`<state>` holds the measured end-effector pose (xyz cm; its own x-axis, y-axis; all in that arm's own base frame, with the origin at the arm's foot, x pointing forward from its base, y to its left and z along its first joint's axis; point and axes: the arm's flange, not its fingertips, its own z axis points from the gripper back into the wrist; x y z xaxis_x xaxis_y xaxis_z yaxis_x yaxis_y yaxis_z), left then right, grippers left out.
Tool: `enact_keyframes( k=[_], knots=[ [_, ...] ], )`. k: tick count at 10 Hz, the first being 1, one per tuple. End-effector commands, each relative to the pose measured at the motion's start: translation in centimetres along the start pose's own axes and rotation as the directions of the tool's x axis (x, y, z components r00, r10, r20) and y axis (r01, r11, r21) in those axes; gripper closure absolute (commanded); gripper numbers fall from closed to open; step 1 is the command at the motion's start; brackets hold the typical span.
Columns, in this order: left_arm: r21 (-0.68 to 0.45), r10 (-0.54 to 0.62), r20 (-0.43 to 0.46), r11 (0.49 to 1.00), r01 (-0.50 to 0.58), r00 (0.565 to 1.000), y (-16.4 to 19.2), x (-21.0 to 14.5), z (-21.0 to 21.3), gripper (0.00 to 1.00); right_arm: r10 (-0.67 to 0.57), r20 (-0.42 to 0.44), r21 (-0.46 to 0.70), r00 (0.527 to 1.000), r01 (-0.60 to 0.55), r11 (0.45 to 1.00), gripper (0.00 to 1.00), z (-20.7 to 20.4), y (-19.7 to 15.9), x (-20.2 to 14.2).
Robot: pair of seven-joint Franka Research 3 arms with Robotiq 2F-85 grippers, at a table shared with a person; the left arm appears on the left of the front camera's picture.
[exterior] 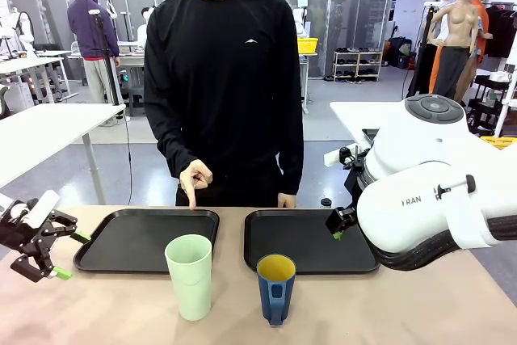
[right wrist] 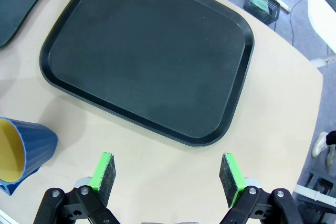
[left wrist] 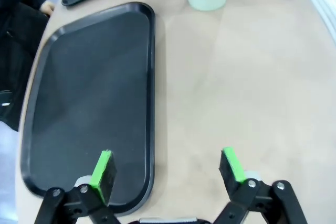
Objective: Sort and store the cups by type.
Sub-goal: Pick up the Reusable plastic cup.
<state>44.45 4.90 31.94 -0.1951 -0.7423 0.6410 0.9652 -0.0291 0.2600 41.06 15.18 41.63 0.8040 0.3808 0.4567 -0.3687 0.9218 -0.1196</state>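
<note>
**Front view: two cups upright on the bare table, both grippers released**

A tall mint-green tumbler point(exterior: 189, 276) stands upright on the table point(exterior: 420, 305), just in front of the near rim of the left tray point(exterior: 137, 240). Beside it, apart and not touching, stands the shorter dark blue cup point(exterior: 275, 287), yellow inside, with its handle turned toward the camera. It sits in front of the near left corner of the right tray point(exterior: 311, 236). Both black trays lie flat, side by side, with a narrow strip of table between them.

Left of its tray, the left gripper point(exterior: 71, 256) hangs with its green-padded fingers spread and nothing between them. In its wrist view one pad hangs over the tray's corner and the other over bare table, with the tumbler well ahead. The right gripper point(right wrist: 169, 174) is likewise spread and grasping nothing. In its wrist view it looks down on the table just short of the right tray, with the blue cup off to one side.

Across the table a person point(exterior: 222, 78) in a black top stands behind the trays. One hand point(exterior: 195, 179) points an index finger down at the left tray's far rim, and the other hand point(exterior: 286, 199) hangs near the right tray's far edge.
</note>
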Motion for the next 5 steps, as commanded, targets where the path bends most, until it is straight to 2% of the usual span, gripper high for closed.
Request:
enact_keyframes(
  k=[1,2,5],
  knots=[
    [0.008,0.046,0.077,0.999,-0.047,0.996,1.2,-0.4,-1.3,0.0,0.0,0.0,0.0,1.0,0.0,1.0,0.0,0.0,0.0,0.0],
    [-0.009,0.061,0.155,0.998,-0.06,0.986,1.1,0.0,-3.4,0.0,0.0,0.0,0.0,1.0,0.0,1.0,0.0,0.0,0.0,0.0],
    [-0.017,0.045,0.254,0.999,-0.042,0.966,-0.2,1.2,-7.2,0.0,0.0,0.0,0.0,1.0,0.0,1.0,0.0,0.0,0.0,0.0]
  ],
)
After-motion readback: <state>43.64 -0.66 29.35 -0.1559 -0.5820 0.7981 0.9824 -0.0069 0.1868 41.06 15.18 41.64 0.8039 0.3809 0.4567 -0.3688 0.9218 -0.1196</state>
